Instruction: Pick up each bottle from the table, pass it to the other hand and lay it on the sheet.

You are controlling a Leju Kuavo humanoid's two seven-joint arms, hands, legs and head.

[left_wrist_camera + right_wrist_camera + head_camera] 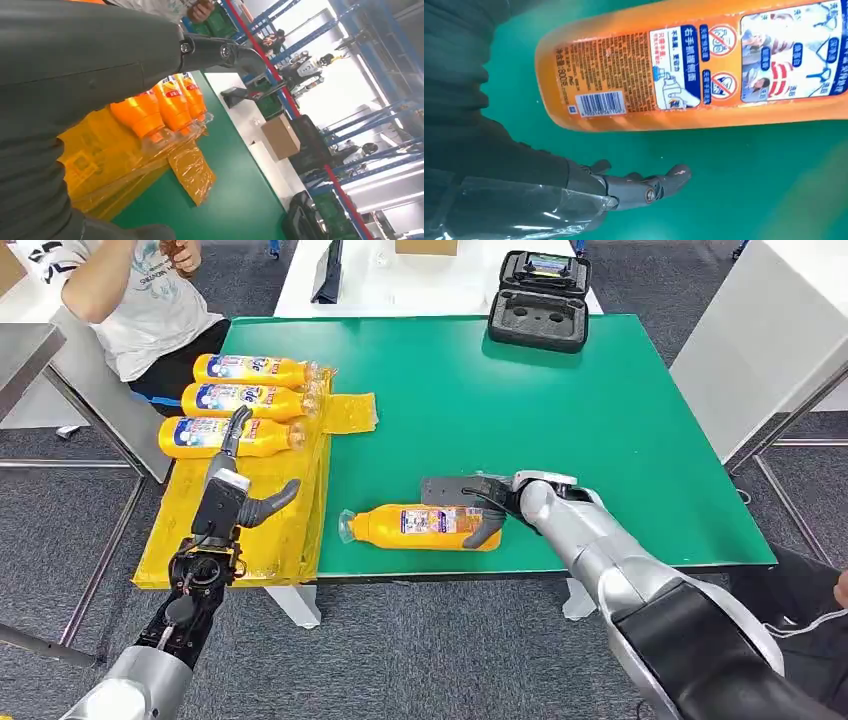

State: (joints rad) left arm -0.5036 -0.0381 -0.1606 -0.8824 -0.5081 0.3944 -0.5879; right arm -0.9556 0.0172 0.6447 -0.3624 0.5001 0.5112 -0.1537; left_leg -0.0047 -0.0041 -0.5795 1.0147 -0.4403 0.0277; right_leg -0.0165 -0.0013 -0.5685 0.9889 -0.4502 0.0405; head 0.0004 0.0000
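One orange bottle (420,527) with a blue and white label lies on its side on the green table (560,410), near the front edge. My right hand (478,506) straddles its base end with fingers spread, the thumb on the near side and the other fingers on the far side. In the right wrist view the bottle (694,75) rests on the table with a gap to my fingers (644,185). Three more bottles (245,400) lie side by side on the yellow sheet (280,530) at the left. My left hand (238,490) hovers over the sheet, open and empty.
A black foam-lined case (540,300) stands open at the table's far edge. A person in a white shirt (130,300) sits at the far left corner. White tables stand behind and to the right. The sheet (100,170) overhangs the table's left edge.
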